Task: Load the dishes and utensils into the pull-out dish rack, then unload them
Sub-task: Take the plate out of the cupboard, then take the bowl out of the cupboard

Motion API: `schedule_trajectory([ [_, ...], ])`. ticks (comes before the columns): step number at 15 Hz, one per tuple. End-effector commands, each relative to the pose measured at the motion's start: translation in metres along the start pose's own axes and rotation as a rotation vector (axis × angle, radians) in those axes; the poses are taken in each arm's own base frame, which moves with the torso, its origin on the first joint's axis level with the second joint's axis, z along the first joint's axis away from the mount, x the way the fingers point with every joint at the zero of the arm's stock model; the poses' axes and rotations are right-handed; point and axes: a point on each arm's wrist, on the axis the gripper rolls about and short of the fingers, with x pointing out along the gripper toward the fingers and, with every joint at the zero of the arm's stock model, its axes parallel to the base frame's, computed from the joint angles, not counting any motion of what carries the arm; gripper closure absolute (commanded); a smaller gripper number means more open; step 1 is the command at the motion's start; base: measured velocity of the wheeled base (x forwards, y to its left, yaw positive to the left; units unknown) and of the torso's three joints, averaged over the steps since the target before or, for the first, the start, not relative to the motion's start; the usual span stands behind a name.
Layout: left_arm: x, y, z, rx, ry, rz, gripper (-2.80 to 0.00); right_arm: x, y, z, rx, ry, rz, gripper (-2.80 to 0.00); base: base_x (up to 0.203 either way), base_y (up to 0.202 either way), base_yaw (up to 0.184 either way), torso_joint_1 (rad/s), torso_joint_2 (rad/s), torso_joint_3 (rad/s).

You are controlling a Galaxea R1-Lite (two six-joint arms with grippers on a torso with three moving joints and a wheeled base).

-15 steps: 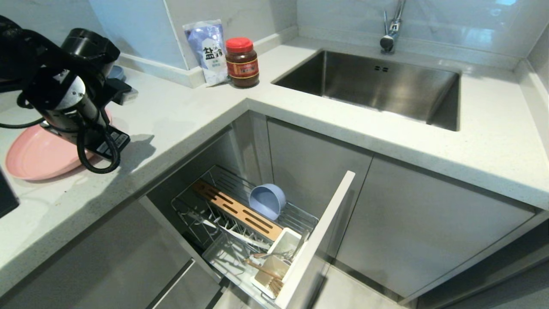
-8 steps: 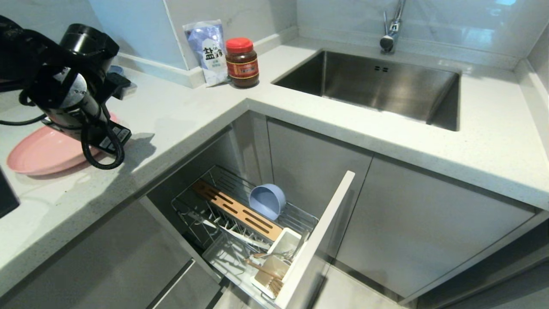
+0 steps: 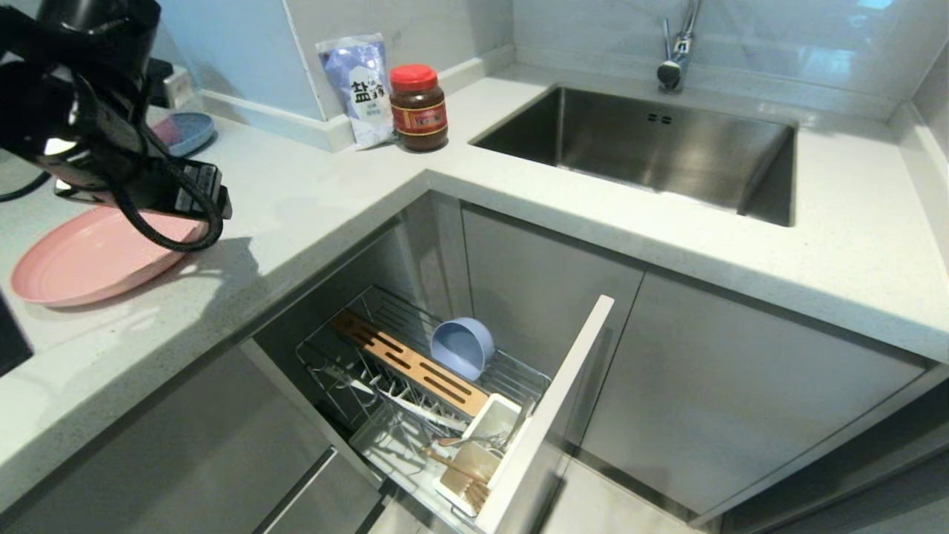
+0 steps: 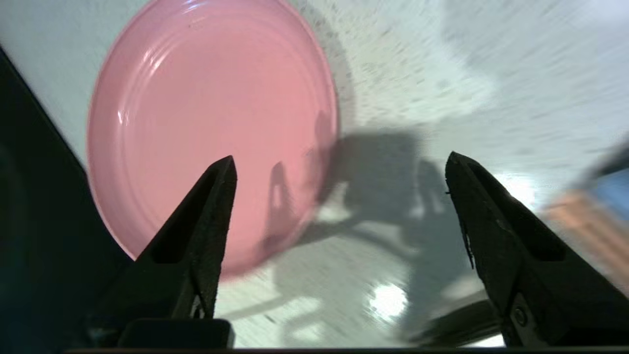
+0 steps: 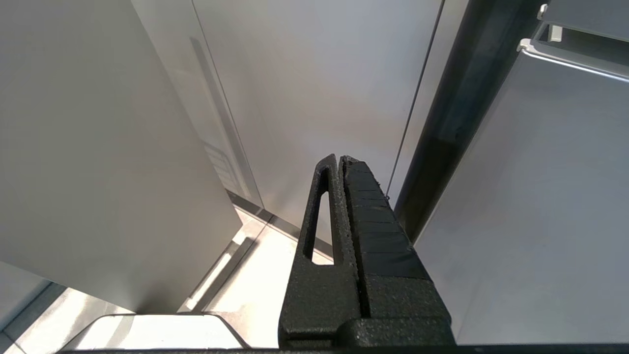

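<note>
The large pink plate point(image 3: 89, 256) lies flat on the counter at the left. My left gripper point(image 4: 339, 164) hangs open above the counter beside the pink plate point(image 4: 211, 123), with nothing between its fingers. In the head view the left arm point(image 3: 89, 141) covers the plate's far edge. The pull-out dish rack point(image 3: 511, 374) stands open below the counter. The blue-grey bowl point(image 3: 463, 347) leans on its side next to the wooden bar point(image 3: 411, 363). Silver cutlery point(image 3: 463, 441) and chopsticks point(image 3: 460, 469) lie in the white box point(image 3: 493, 415). My right gripper point(image 5: 340, 158) is shut and parked by cabinet fronts.
A salt bag point(image 3: 361, 89) and a red-lidded jar point(image 3: 419, 107) stand at the counter's back corner. The sink point(image 3: 652, 148) and tap point(image 3: 678, 44) are at the back right. A small blue plate point(image 3: 185, 132) sits behind the left arm. The rack's front panel point(image 3: 552, 408) juts out.
My left arm has risen and turned. The plate stays flat on the counter. Nothing in the rack has moved.
</note>
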Motion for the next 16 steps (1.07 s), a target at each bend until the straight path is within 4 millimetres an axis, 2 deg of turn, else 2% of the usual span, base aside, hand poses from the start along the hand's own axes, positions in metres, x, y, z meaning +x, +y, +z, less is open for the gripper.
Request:
schedule_trajectory([
  [1, -0.051, 0.024, -0.004, -0.258, -0.101, -0.055, -1.56, 0.0, 0.0, 0.0, 0.0, -0.004, 0.001, 0.0, 0.0, 0.0, 0.0, 0.0, 0.0, 0.0],
  [2, -0.067, 0.033, -0.008, -0.337, -0.126, -0.079, 0.0, 0.0, 0.0, 0.0, 0.0, -0.003, 0.001, 0.0, 0.0, 0.0, 0.0, 0.0, 0.0, 0.0],
  [4, -0.095, 0.051, -0.019, -0.446, -0.189, -0.126, 0.0, 0.0, 0.0, 0.0, 0.0, -0.004, 0.001, 0.0, 0.0, 0.0, 0.0, 0.0, 0.0, 0.0],
  [6, -0.104, 0.056, -0.029, -0.57, -0.229, -0.171, 0.0, 0.0, 0.0, -0.001, 0.0, -0.002, 0.0, 0.0, 0.0, 0.0, 0.0, 0.0, 0.0, 0.0],
  [8, -0.108, 0.049, -0.027, -0.703, -0.293, -0.259, 0.0, 0.0, 0.0, -0.001, 0.0, -0.002, 0.0, 0.0, 0.0, 0.0, 0.0, 0.0, 0.0, 0.0],
  [10, -0.106, 0.024, -0.03, -0.72, -0.284, -0.366, 0.0, 0.0, 0.0, 0.0, 0.0, -0.004, 0.001, 0.0, 0.0, 0.0, 0.0, 0.0, 0.0, 0.0],
  [12, -0.097, -0.014, -0.04, -0.685, -0.206, -0.449, 0.0, 0.0, 0.0, -0.001, 0.0, -0.003, 0.0, 0.0, 0.0, 0.0, 0.0, 0.0, 0.0, 0.0],
  [14, -0.082, -0.064, -0.051, -0.633, -0.098, -0.493, 0.0, 0.0, 0.0, -0.001, 0.0, -0.002, -0.001, 0.0, 0.0, 0.0, 0.0, 0.0, 0.0, 0.0],
  [16, -0.067, -0.093, -0.057, -0.62, -0.03, -0.48, 0.0, 0.0, 0.0, -0.001, 0.0, -0.002, 0.0, 0.0, 0.0, 0.0, 0.0, 0.0, 0.0, 0.0],
])
